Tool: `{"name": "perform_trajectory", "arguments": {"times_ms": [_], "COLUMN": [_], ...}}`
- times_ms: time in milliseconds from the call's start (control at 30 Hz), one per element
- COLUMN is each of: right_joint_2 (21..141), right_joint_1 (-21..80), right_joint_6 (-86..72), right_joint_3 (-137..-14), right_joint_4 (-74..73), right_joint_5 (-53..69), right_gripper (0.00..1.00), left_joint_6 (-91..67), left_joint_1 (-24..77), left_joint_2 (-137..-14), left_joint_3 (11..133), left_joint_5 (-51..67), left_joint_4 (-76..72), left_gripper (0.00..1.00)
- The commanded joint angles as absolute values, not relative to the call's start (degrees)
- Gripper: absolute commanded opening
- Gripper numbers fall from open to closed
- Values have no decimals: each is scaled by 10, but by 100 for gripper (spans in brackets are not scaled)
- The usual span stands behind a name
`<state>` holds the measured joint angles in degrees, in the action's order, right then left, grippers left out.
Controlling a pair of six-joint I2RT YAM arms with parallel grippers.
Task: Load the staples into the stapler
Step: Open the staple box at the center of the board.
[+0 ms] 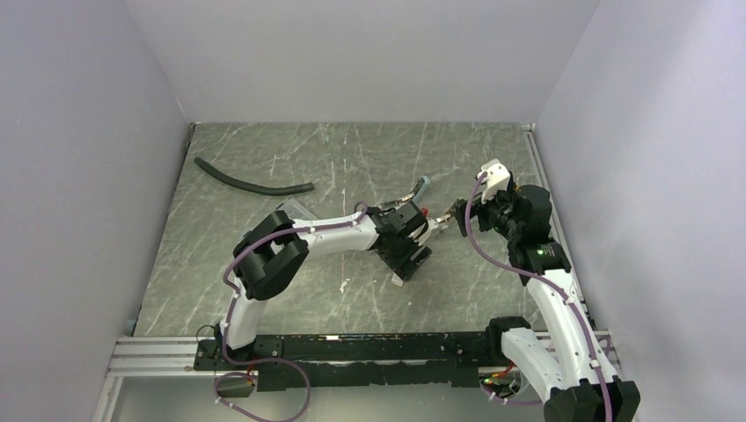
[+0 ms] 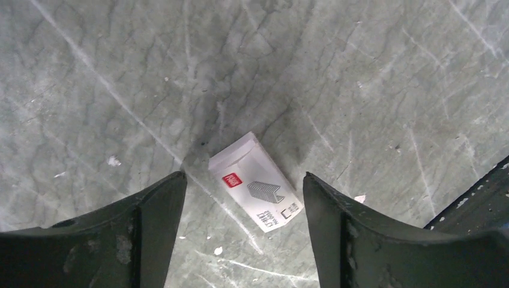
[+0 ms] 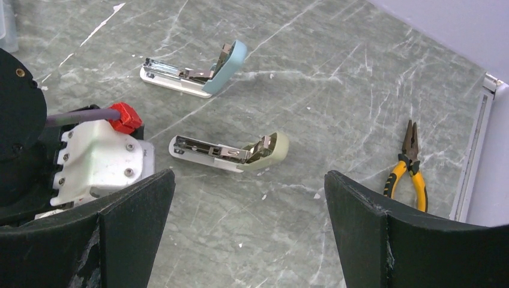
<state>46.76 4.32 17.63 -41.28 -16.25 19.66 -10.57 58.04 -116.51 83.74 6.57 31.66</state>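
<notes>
Seen from the top, my left claw (image 1: 412, 253) pointed down at the middle of the bench (image 1: 297, 302), and my right claw (image 1: 453, 215) reached in towards it from the right; a black hose (image 1: 251, 183) lay well apart at the far left, of no use to this job

Through my left wrist, the staple box (image 2: 255, 180) lay flat on the bench, printed face up, between my left fingers (image 2: 162, 210); they stood apart on either side and touched neither edge; the box sat askew to them, so I judged that closing would meet its corners before its sides

Through my right wrist, my right claw (image 3: 249, 174) gaped wide and held nothing; the cream-topped stapler (image 3: 231, 150) lay just beyond it with its top hinged up and its channel bared, ready for loading; the blue-topped stapler (image 3: 198, 75) lay farther off, open likewise; yellow-handled pliers (image 3: 411, 162) rested near the right edge; I judged I hovered there to steady a stapler while my left fetched the staples
</notes>
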Motion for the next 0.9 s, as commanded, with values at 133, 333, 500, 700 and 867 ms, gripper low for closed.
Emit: {"name": "perform_trajectory", "arguments": {"times_ms": [133,333,500,700,867], "right_joint_2": [462,473,478,488,486], "right_joint_1": [41,41,41,41,41], "right_joint_6": [183,184,182,184,182], "right_joint_3": [-413,-419,-420,-425,-423], "right_joint_4": [-142,-145,-148,-155,-155], "right_joint_5": [204,209,220,230,231], "right_gripper": [100,100,100,100,100], "left_joint_6": [-53,98,152,150,141], "left_joint_1": [591,590,570,554,554], "left_joint_2": [-1165,-1122,-1089,-1083,-1091], "left_joint_3": [813,760,727,711,719], "left_joint_5": [20,-12,-5,37,75], "left_joint_4": [321,302,293,281,266], "left_gripper": [63,57,73,90,88]}}
